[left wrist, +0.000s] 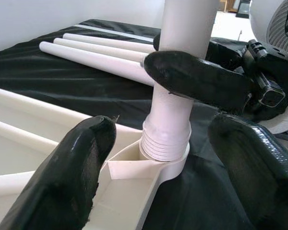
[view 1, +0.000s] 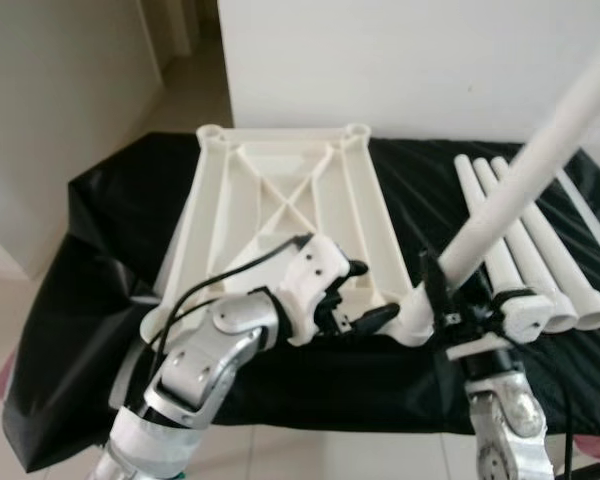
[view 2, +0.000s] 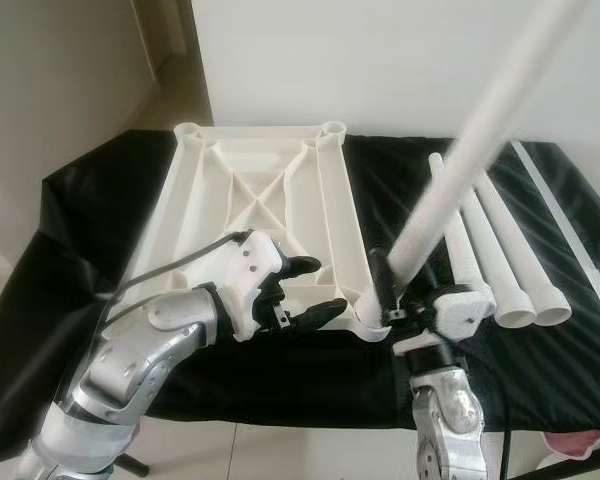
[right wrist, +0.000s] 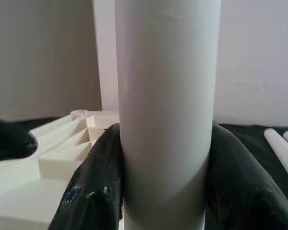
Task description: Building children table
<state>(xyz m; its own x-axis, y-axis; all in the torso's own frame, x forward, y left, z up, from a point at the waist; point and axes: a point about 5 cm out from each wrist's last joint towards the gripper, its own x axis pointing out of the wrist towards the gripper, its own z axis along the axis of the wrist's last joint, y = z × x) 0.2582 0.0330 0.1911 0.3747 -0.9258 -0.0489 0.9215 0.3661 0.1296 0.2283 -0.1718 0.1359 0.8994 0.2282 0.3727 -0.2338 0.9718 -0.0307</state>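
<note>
A white plastic tabletop (view 1: 280,190) lies upside down on the black-covered table (view 1: 110,210). My right gripper (view 1: 448,290) is shut on a white table leg (view 1: 520,180) that slants up to the right. The leg's threaded end (left wrist: 165,139) sits in the tabletop's near right corner socket (left wrist: 156,167). In the right wrist view both fingers (right wrist: 93,191) press the leg (right wrist: 165,96). My left gripper (view 1: 367,292) is open at the tabletop's near edge, one finger on each side of that socket, its fingertips (left wrist: 81,158) just off the plastic.
Three spare white legs (view 1: 525,260) lie side by side on the cloth to the right of the tabletop, with a thin white strip (view 1: 590,215) beyond them. A white wall stands behind the table. Tiled floor runs along the near edge, with something pink (view 2: 580,445) at the right.
</note>
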